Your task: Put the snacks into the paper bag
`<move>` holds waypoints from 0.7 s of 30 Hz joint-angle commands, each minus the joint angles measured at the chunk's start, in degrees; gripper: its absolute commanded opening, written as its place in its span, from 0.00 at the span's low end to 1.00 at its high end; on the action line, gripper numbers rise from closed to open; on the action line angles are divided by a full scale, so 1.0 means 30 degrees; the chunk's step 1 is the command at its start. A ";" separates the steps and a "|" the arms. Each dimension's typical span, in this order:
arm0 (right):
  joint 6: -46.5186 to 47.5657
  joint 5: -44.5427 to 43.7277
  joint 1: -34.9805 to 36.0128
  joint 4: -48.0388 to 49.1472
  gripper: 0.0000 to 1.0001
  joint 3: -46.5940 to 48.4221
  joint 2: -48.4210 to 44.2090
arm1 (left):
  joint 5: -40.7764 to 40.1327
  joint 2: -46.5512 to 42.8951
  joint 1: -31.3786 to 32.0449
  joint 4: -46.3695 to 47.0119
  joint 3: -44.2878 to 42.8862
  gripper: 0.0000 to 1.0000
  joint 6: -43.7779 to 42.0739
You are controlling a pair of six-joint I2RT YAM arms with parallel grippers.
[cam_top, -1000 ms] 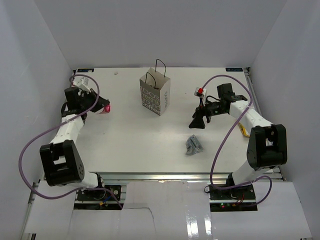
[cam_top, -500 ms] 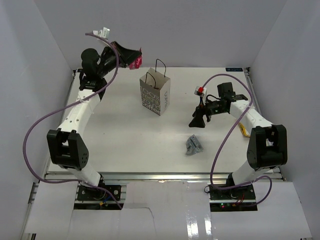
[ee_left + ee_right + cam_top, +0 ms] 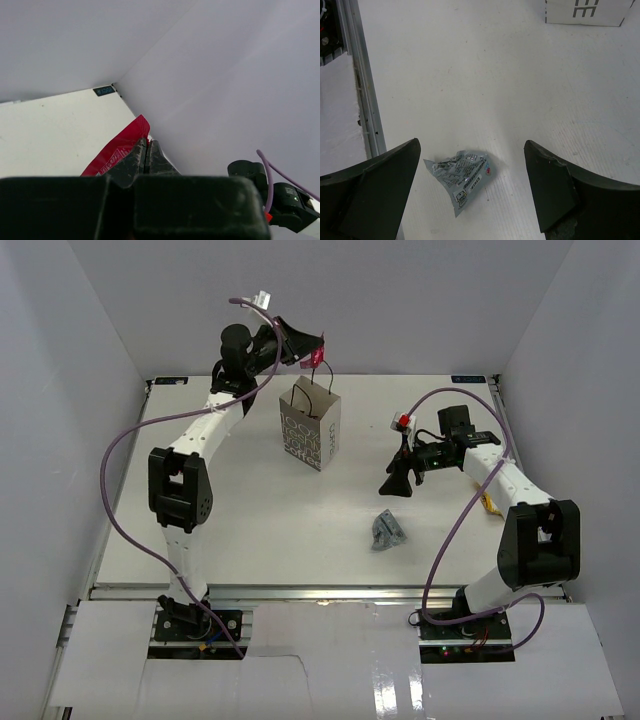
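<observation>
The paper bag (image 3: 310, 427) stands upright at the back middle of the table, mouth open. My left gripper (image 3: 312, 344) is raised just above the bag's mouth and is shut on a red snack packet (image 3: 319, 353). In the left wrist view the jaws (image 3: 146, 143) are pressed together on the packet's edge (image 3: 116, 150). My right gripper (image 3: 397, 482) is open and points down at the table. A crumpled silver-grey snack packet (image 3: 388, 531) lies in front of it. In the right wrist view it (image 3: 462, 176) lies between the spread fingers (image 3: 380, 185), untouched.
A yellow bar (image 3: 488, 504) lies at the right edge, partly hidden by the right arm. The bag's base (image 3: 585, 12) shows at the top of the right wrist view. White walls enclose the table on three sides.
My left arm has swung up and rightwards from the far left of the table, carrying the red packet to just above the bag. The right arm has barely moved.
</observation>
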State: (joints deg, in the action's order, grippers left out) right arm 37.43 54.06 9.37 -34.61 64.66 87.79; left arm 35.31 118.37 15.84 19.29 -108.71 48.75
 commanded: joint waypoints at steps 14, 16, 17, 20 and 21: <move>-0.0055 0.0290 -0.0134 -0.0094 0.90 0.0213 0.0034 | 0.0359 -0.3039 -0.0034 0.0426 0.4739 0.04 -0.1660; -0.0084 0.0319 -0.0134 -0.0123 0.90 0.0125 0.0034 | 0.0388 -0.3040 -0.0034 0.0426 0.4975 0.10 -0.1807; -0.0055 0.0290 -0.0134 -0.0094 0.90 0.0067 -0.0024 | 0.0388 -0.3010 -0.0034 0.0426 0.5091 0.13 -0.1836; -0.0055 0.0260 -0.0134 -0.0153 0.90 -0.0050 -0.0112 | 0.0155 -0.2923 -0.0034 0.0426 0.5005 0.33 -0.1749; 0.0003 0.0202 -0.0134 -0.0153 0.90 -0.0051 -0.0141 | 0.0067 -0.2951 -0.0034 0.0426 0.4976 0.38 -0.1662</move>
State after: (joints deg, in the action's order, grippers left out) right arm 37.43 54.02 9.32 -34.63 64.64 87.81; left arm 35.57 113.71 15.86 19.31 -93.82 44.23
